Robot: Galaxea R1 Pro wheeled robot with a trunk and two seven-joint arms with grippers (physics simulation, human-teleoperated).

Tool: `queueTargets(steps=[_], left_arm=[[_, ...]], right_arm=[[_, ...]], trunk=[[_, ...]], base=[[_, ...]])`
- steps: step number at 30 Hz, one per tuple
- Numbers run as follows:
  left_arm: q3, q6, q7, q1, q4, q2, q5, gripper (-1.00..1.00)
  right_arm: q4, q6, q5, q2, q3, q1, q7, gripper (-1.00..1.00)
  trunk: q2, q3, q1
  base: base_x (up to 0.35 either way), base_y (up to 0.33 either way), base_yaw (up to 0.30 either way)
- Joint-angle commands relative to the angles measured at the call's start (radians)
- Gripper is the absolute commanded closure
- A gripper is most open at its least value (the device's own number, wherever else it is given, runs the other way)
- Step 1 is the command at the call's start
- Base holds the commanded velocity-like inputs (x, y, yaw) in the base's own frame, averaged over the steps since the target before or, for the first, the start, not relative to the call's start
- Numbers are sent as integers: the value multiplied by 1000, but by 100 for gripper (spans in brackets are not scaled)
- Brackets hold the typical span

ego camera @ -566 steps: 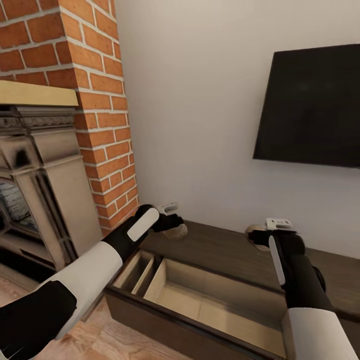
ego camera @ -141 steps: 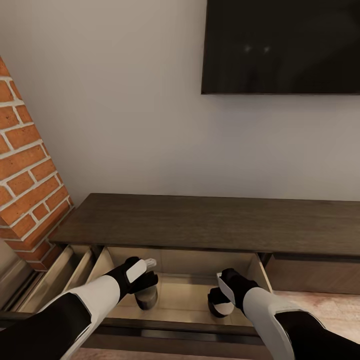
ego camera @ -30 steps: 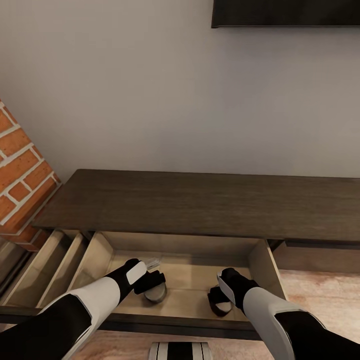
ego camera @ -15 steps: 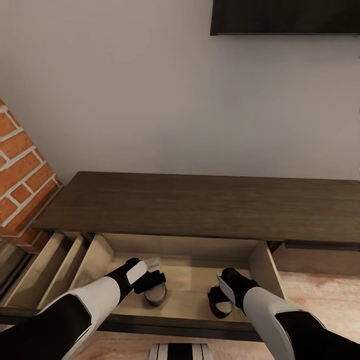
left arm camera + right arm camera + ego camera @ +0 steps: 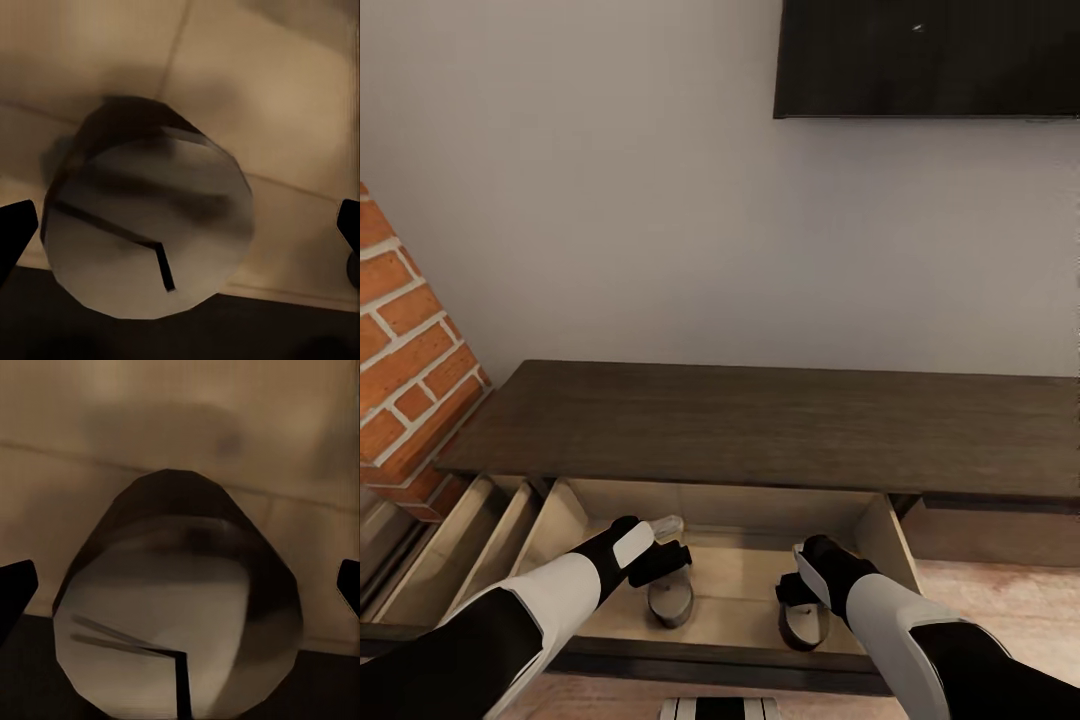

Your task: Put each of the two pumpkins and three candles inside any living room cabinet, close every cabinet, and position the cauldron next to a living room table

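The long dark brown cabinet (image 5: 760,420) stands against the wall with its middle drawer (image 5: 740,500) pulled out, showing pale beige insides. Two stubby beige-grey candles stand upright on the drawer floor. My left gripper (image 5: 668,568) hovers just above the left candle (image 5: 671,602) and is open; in the left wrist view the fingertips (image 5: 15,232) sit wide of the candle (image 5: 146,225) without touching it. My right gripper (image 5: 797,596) is also open, above the right candle (image 5: 804,624). In the right wrist view that candle (image 5: 180,615) lies between spread fingertips (image 5: 349,585). Pumpkins, cauldron and table are out of view.
A brick chimney (image 5: 410,330) rises at the left and a black TV (image 5: 930,60) hangs on the wall above. A second open drawer with dividers (image 5: 450,560) sits left of the middle one. A shut drawer front (image 5: 1000,530) and wood floor (image 5: 1000,590) lie to the right.
The head view has tilted up a little. Both candles now show more fully under the grippers, which have come slightly up off them.
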Motion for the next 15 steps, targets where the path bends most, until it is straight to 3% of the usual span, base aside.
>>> queueTargets(steps=[1,15], left_arm=[[0,0,0,0,0,0,0,-100],[0,0,0,0,3,0,0,-100]], right_arm=[[0,0,0,0,0,0,0,-100],[-1,-1,0,0,0,0,2,-100]], trunk=[[0,4,0],[4,58,-7]], base=[[0,0,0],[0,0,0]])
